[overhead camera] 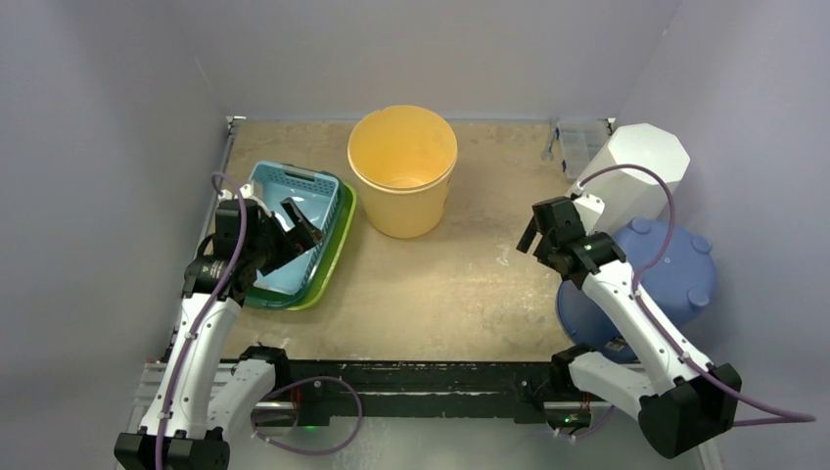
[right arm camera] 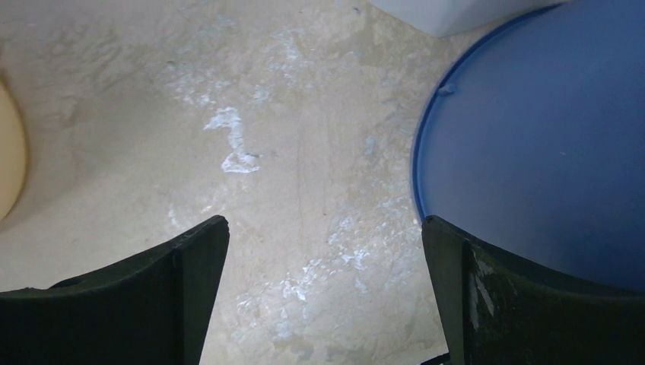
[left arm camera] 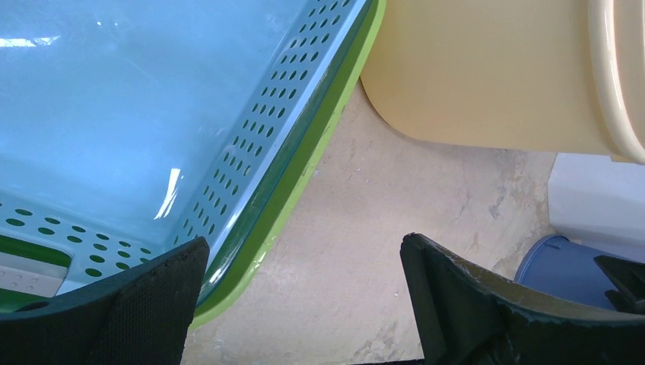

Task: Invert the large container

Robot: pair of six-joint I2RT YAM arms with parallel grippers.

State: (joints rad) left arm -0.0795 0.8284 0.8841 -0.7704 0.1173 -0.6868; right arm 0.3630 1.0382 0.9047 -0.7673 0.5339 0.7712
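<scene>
Top view: yellow bucket (overhead camera: 402, 168) upright, mouth up, far centre of worktop (overhead camera: 460, 284). Left gripper (overhead camera: 301, 225) over blue basket (overhead camera: 294, 183); right gripper (overhead camera: 533, 235) near dark-blue round container (overhead camera: 675, 274).
Left wrist: jaws spread, empty; bucket just beyond basket.
Right wrist: jaws spread, empty, above bare worktop.

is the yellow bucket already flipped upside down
No, the yellow bucket stands upright on the table, with its open mouth facing up in the top view.
</scene>
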